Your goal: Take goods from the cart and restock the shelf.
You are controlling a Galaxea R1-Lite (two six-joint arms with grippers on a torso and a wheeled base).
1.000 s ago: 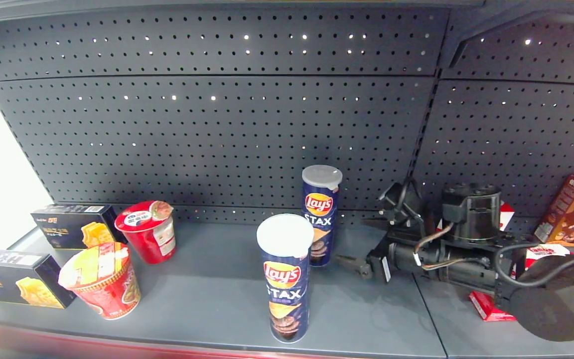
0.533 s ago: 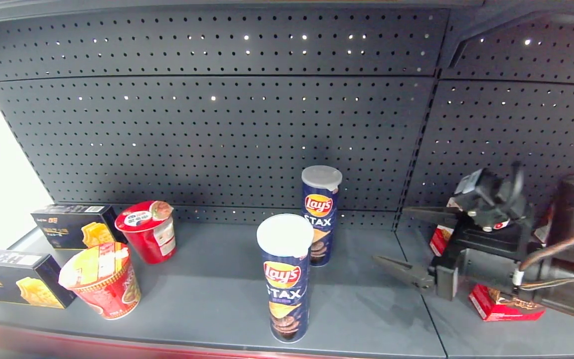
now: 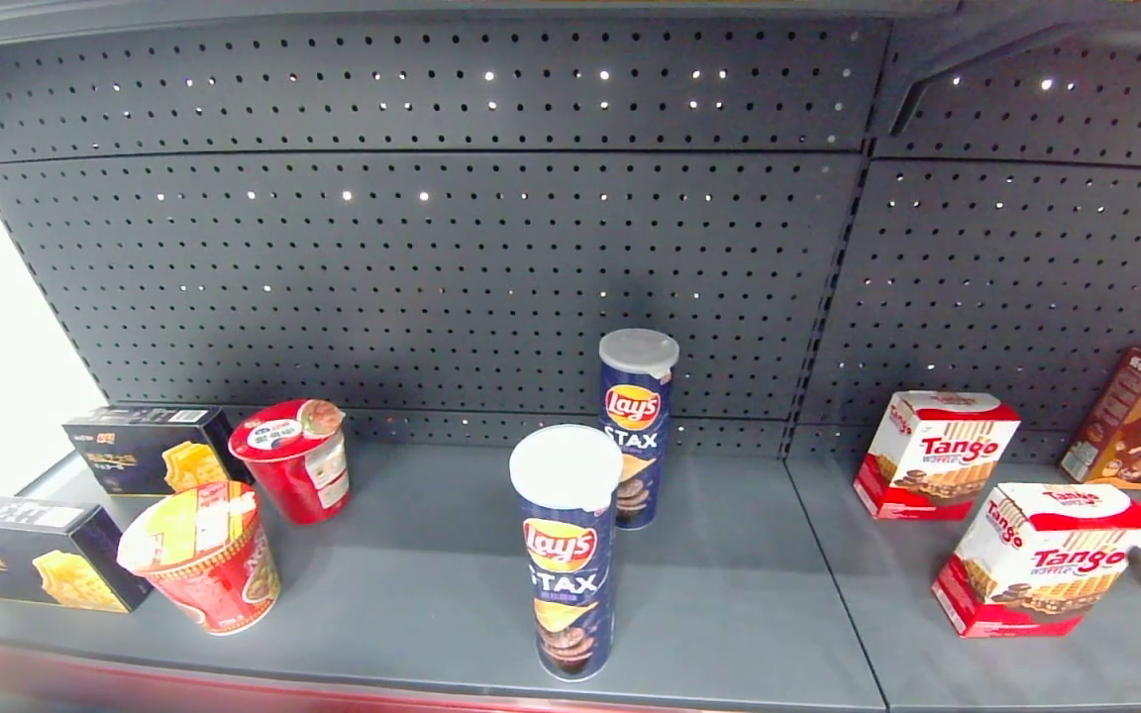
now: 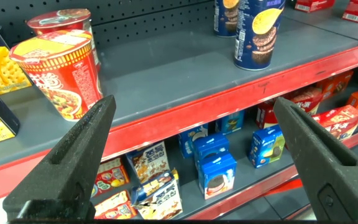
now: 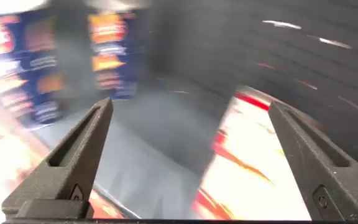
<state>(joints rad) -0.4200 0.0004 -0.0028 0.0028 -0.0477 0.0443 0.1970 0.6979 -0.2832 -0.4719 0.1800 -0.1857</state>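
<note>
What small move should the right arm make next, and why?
Probably pull the right gripper back toward the cart for another item: its fingers are open and hold nothing, and the front wafer box already stands on the shelf.

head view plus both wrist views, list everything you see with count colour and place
chip cans: 2, dark blue with pale lids, upright mid-shelf, one ahead of the other
noodle cups: 2, red, the front one also yellow, left of the cans
black boxes: 2, black with yellow pictures, far left
wafer boxes: 2, red and white, right section
brown box: 1, brown, far right by the back panel
shelf: 1, grey with a red front edge
back panel: dark grey, perforated, behind the goods
blue boxes: several, blue, on the shelf below
left gripper: open, black, out in front of the red edge
right gripper: open, black, by the front wafer box
</note>
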